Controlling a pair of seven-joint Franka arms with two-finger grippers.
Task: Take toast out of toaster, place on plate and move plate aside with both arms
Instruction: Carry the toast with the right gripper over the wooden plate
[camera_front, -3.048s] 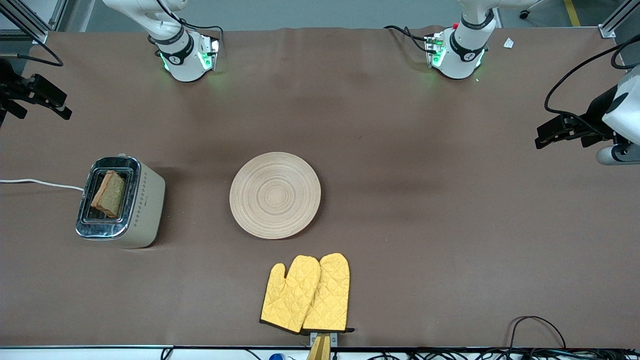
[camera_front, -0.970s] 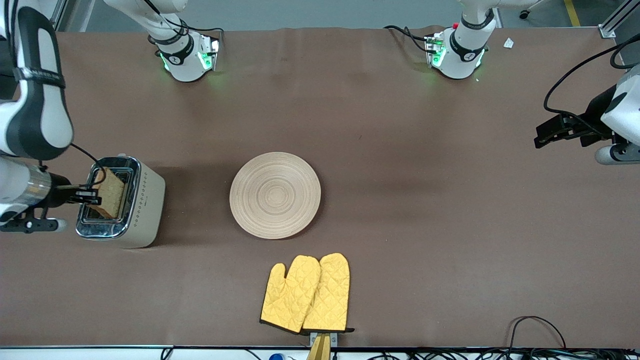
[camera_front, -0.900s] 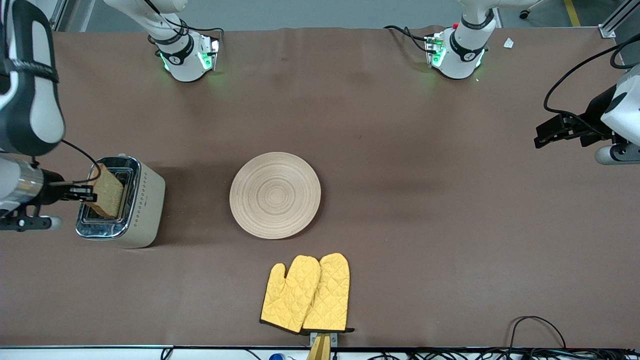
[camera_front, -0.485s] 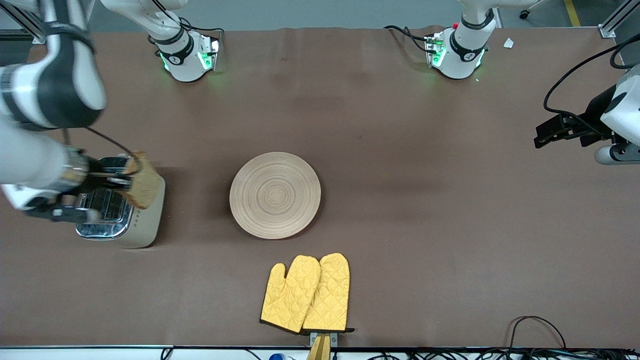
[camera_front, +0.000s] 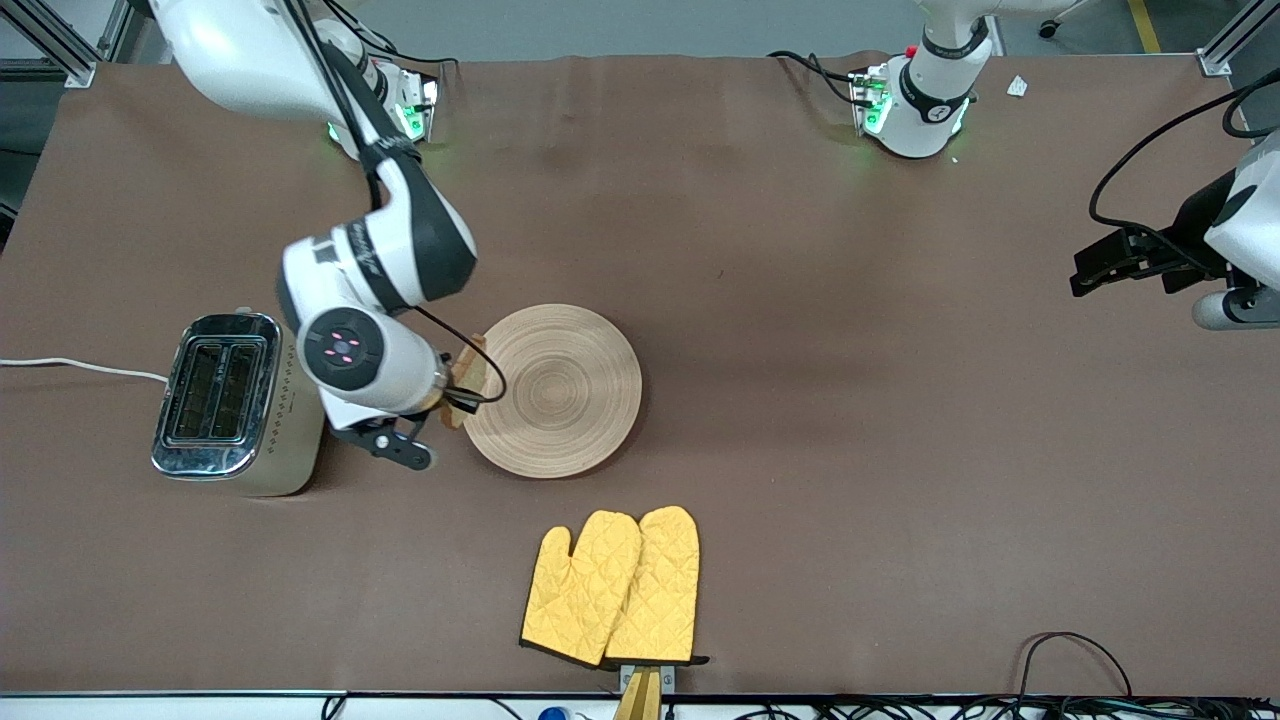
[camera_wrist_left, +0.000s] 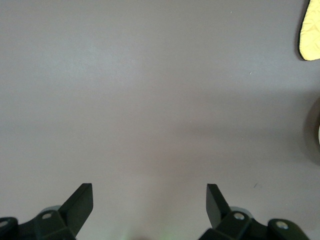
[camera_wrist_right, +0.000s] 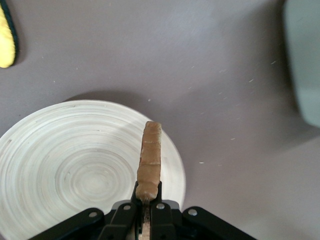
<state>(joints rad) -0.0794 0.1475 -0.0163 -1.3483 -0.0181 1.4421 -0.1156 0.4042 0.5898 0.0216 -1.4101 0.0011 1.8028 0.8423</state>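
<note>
Toast (camera_front: 467, 378) is hanging edge-up in the right gripper (camera_wrist_right: 148, 207), whose fingers are clamping its upper part; in the right wrist view the slice is standing on edge, its long axis running straight out of the jaws. It is sitting over the rim of the plate (camera_front: 560, 400) on the side toward the right arm's end of the table — the plate's centre is lying past the slice, toward the left arm's end. Judged from this, the coming move is calling for a short carry toward that centre and a tilt to lay the slice flat before release. The toaster (camera_front: 238, 402) is standing with both slots empty, nearer the right arm's end of the table than the plate. The left gripper (camera_wrist_left: 149, 204) is waiting over bare table at the left arm's end — its fingers are standing wide apart, holding nothing. The oven mitts (camera_front: 612, 588) are lying nearer the front camera than the plate.
</note>
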